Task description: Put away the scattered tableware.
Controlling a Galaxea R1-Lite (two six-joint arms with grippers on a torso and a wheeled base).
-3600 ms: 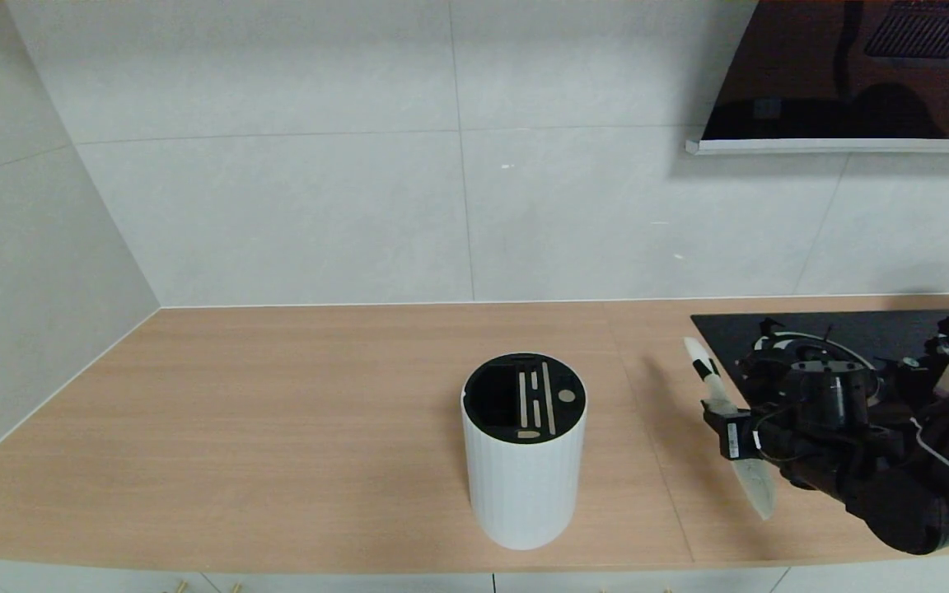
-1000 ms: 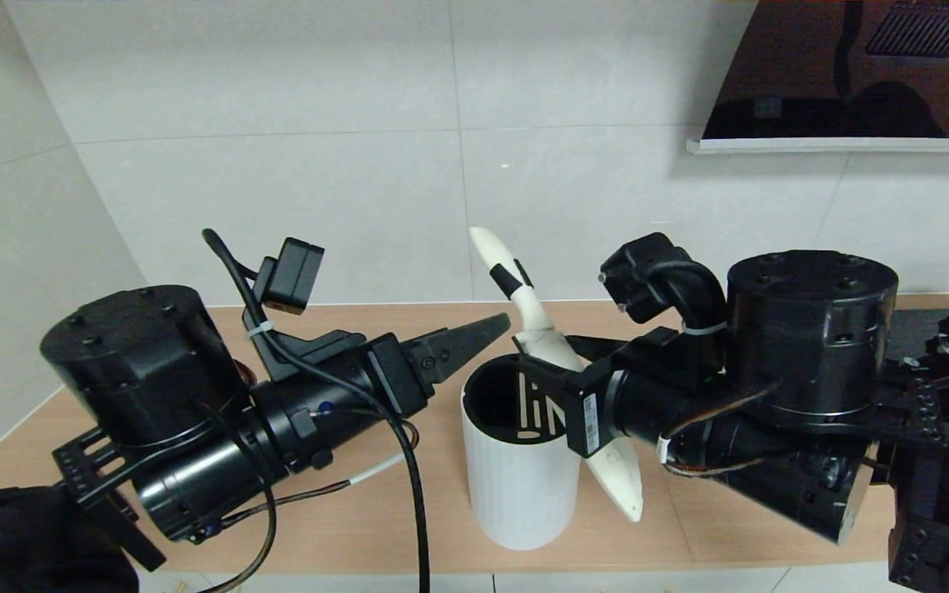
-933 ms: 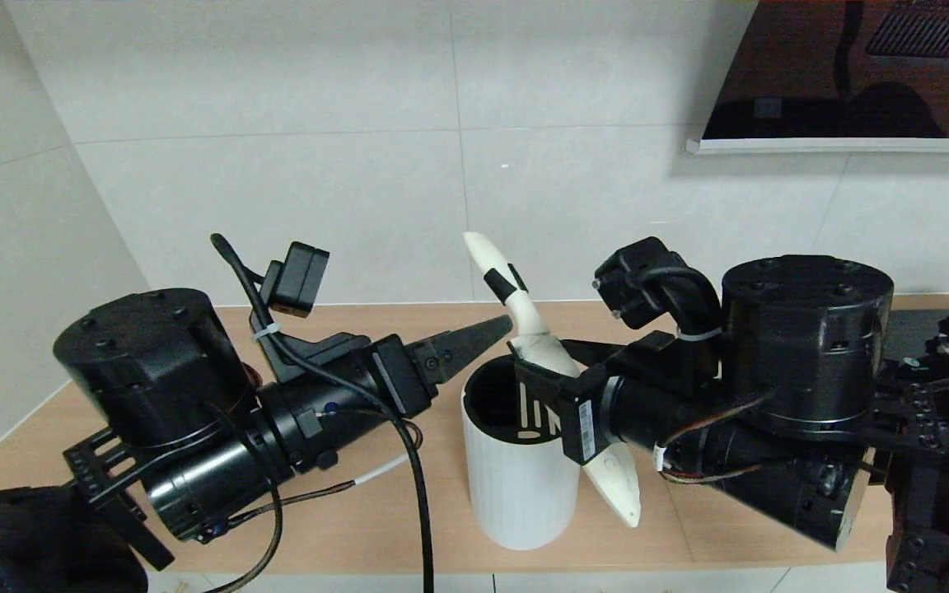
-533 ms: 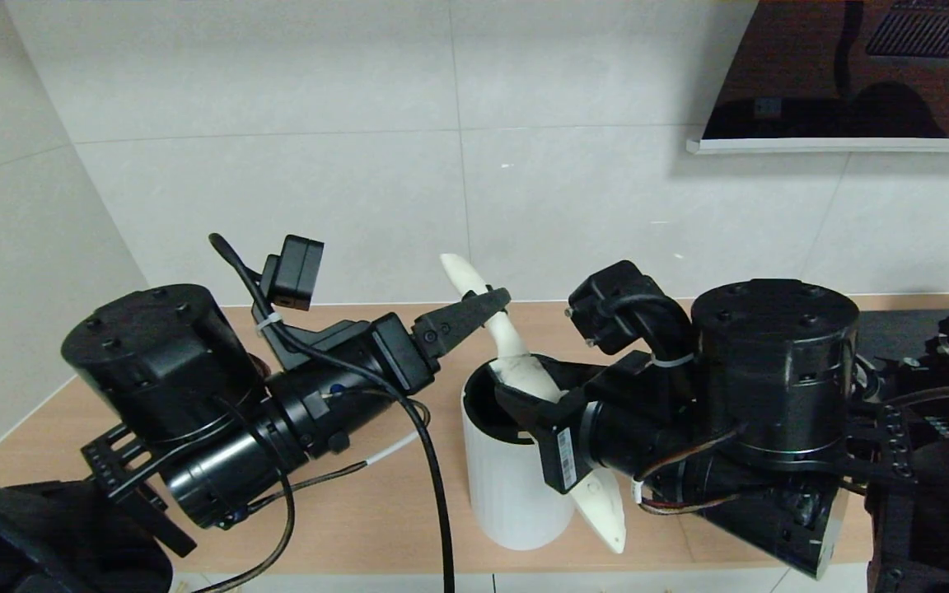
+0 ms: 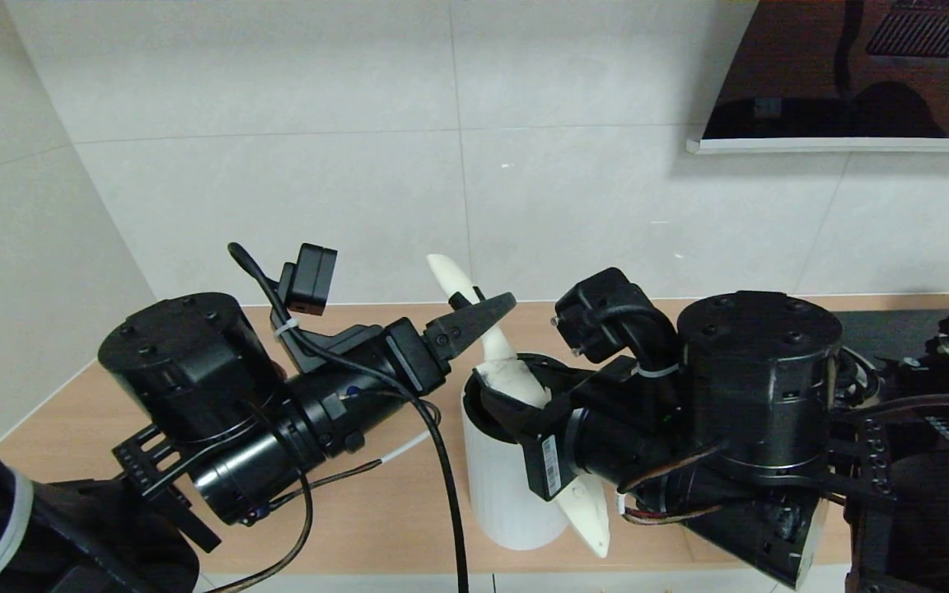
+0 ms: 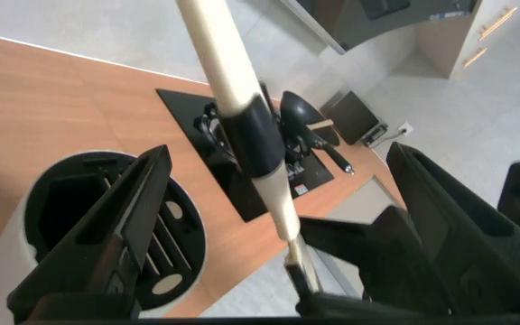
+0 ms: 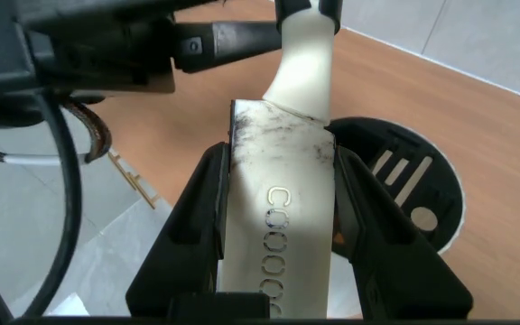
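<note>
Black cylindrical arms (image 5: 194,387), looped black cables (image 5: 440,469)

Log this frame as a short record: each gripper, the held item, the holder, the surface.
right gripper: shut on knife blade
left gripper: open, fingers either side of the knife handle
knife: white, tilted, handle up, blade tip low in front of the holder, not in a slot
holder: white cylinder, upright, slotted black top
counter: wood, holder stands on it

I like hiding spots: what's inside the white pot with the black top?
The white pot has a black top with thin slots and one big opening. The opening looks dark; what is deeper down cannot be seen.
</note>
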